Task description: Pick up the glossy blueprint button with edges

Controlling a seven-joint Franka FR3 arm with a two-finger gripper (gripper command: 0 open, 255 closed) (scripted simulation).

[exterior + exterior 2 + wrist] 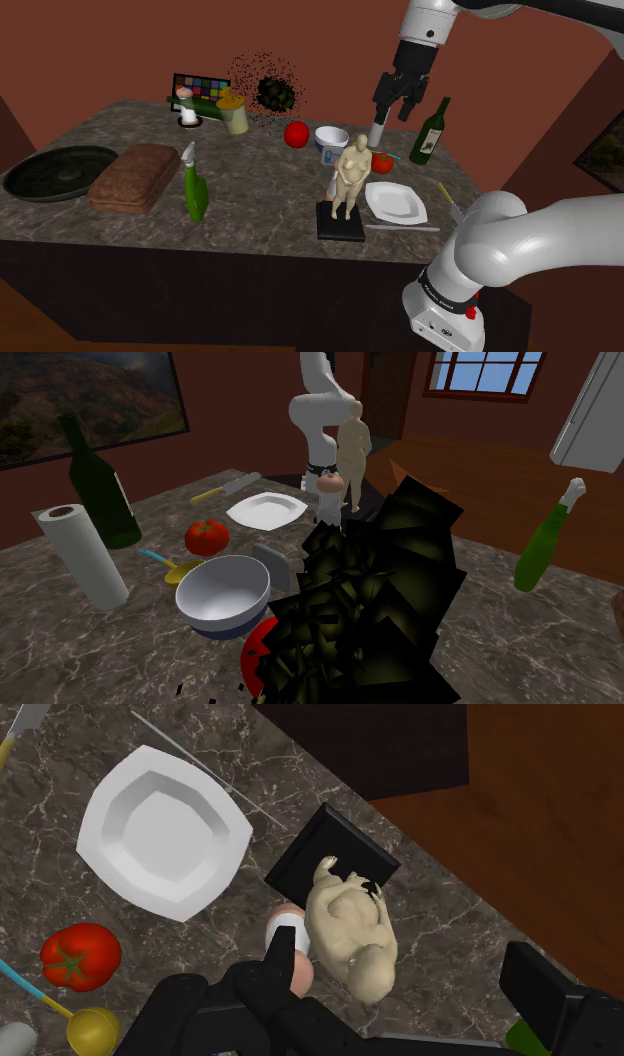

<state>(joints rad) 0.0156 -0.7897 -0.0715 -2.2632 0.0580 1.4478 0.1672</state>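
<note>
My black gripper (398,108) hangs open high over the right part of the marble table (250,200), nothing between its fingers. In the wrist view the gripper (385,1014) looks down on a beige figurine (350,929) standing on a black square base (320,854). A small white piece with a pinkish cap (287,932) stands right beside the figurine, half hidden by one finger (270,979); it is also in the second exterior view (330,490). I cannot pick out a blue button for sure.
Around the figurine (350,175) lie a white plate (395,203), a tomato (383,162), a white bowl (331,137), a paper roll (377,130) and a green wine bottle (430,132). A green bottle (195,190), a brown loaf (135,178) and a dark pan (55,172) stand at the shoulder view's left.
</note>
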